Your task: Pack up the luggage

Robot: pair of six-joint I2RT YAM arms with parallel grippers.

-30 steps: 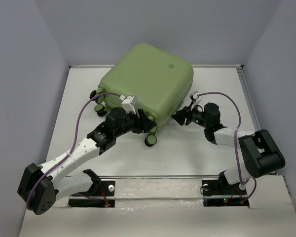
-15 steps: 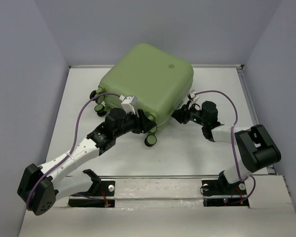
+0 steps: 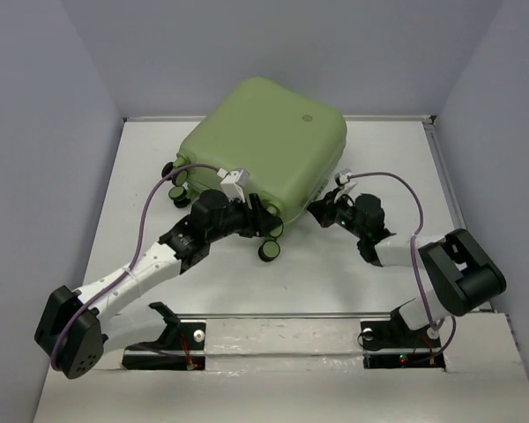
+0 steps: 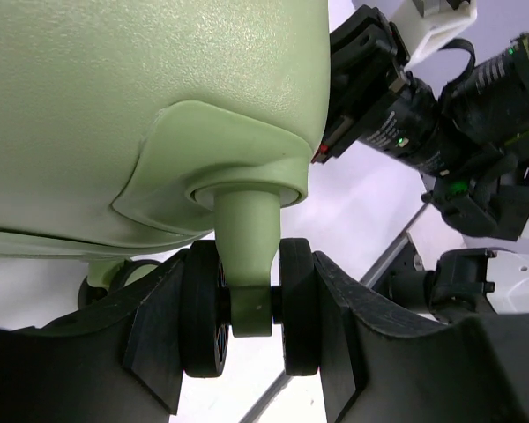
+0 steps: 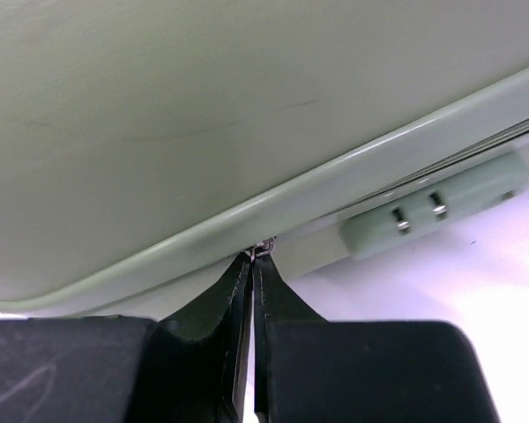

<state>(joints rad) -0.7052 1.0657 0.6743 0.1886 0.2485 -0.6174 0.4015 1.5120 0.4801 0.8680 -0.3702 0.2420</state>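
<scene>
The luggage lies flat and closed on the far middle of the table, shell up, turned so that one wheeled corner points toward the arms. The left gripper is at that near corner: its fingers stand at a middling spread on either side of a double wheel and look pressed against both outer faces, so it holds the wheel. The right gripper is at the luggage's right side, fingers brought fully together, their tips touching the seam just under the shell's rounded rim. A small metal glint sits right at the tips; it may be a zip pull, but whether it is pinched cannot be told.

The next move turns on the seam's line. In the right wrist view it runs across the frame, rising to the right, and the fingers meet it from below, nearly square to it. The lock lies on that same line, near the tips on their right. The right arm is plainly the nearer one to the zip. Any pull should therefore go along the seam, not outward from the shell, probably away from the lock to open the case, while the left grip on the wheel keeps the luggage from sliding
</scene>
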